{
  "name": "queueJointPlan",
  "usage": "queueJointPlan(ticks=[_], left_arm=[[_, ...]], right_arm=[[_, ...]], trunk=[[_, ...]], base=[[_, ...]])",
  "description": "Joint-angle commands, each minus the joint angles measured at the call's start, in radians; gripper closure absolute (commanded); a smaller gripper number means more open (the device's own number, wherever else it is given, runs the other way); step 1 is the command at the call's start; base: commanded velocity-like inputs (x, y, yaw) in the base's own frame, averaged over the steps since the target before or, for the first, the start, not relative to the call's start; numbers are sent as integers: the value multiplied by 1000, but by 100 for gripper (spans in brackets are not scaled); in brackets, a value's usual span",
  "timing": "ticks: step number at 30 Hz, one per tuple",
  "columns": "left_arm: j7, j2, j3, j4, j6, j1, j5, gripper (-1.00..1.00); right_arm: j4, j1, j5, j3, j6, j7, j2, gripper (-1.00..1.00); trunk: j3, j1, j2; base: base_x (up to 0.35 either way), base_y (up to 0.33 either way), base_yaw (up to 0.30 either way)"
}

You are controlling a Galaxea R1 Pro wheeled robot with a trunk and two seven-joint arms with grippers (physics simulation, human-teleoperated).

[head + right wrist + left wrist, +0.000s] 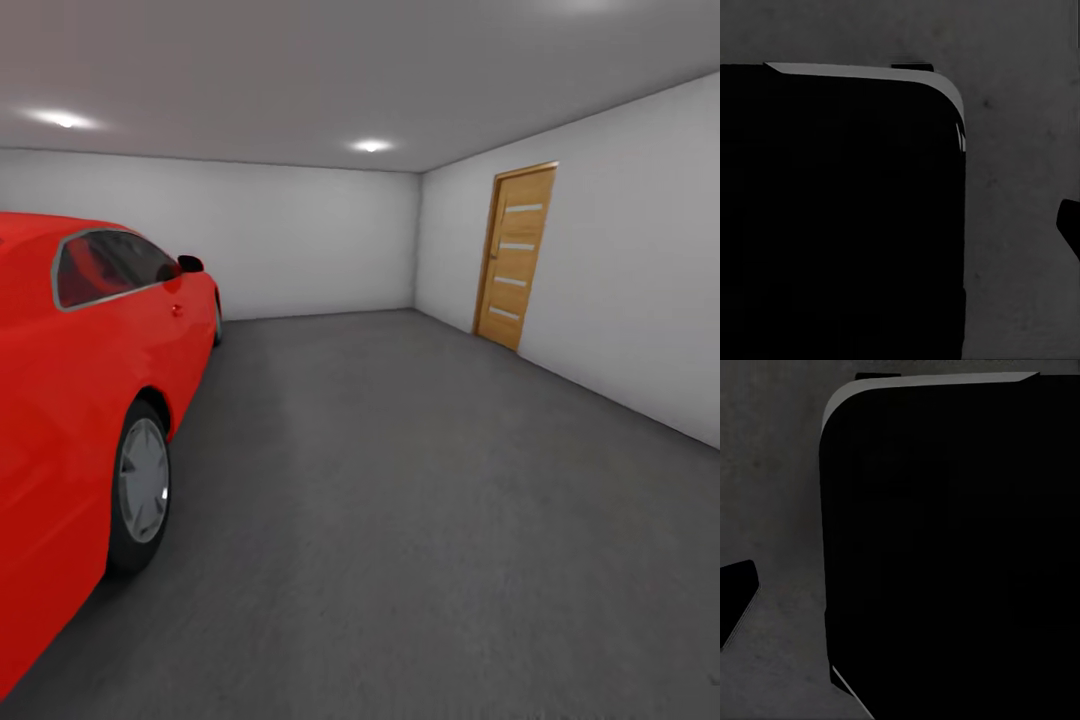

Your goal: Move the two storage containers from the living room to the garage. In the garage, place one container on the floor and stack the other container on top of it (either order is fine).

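I am inside the garage, facing its dark grey concrete floor (pixel 400 500) and plain white walls. The two storage containers are out of view, and so is the living room. In the left wrist view a black rounded body (pixel 945 547), seemingly part of the robot, hangs over the floor (pixel 772 472), with a small dark piece (pixel 735 600) at the frame's edge. The right wrist view has a like black body (pixel 840 217) above the floor (pixel 1020 112) and a dark sliver (pixel 1070 225) at its edge. Whether either gripper is open or shut does not show.
A red car (pixel 80 400) is parked along the left, its wheel (pixel 143 485) close by. A wooden door (pixel 515 255) stands shut in the right wall. Open floor stretches ahead to the back wall (pixel 300 240).
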Motion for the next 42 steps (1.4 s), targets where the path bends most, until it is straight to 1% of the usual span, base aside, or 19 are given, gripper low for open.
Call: queueJointPlan(ticks=[1,20,28,37,42], left_arm=[[1,0,0,-1,-2,0,2,-100],[1,-1,1,-1,-3,0,2,-100],[1,-7,2,-2,-3,0,6,-100],[-6,-4,7,-1,-2,0,11,-100],[-1,-4,8,-1,-2,0,14,-100]], right_arm=[[2,-1,-3,2,-5,0,0,-100],[2,-1,-2,2,-2,0,-1,-100],[1,0,-3,2,-2,0,-1,-100],[1,-1,-3,2,-2,0,-1,-100],[0,-1,4,6,-1,0,0,-100]], trunk=[[-1,0,0],[-1,0,0],[-1,0,0],[-1,0,0],[-1,0,0]], base=[[0,0,-298],[0,0,-298],[0,0,-298],[0,0,-298],[65,0,-153]])
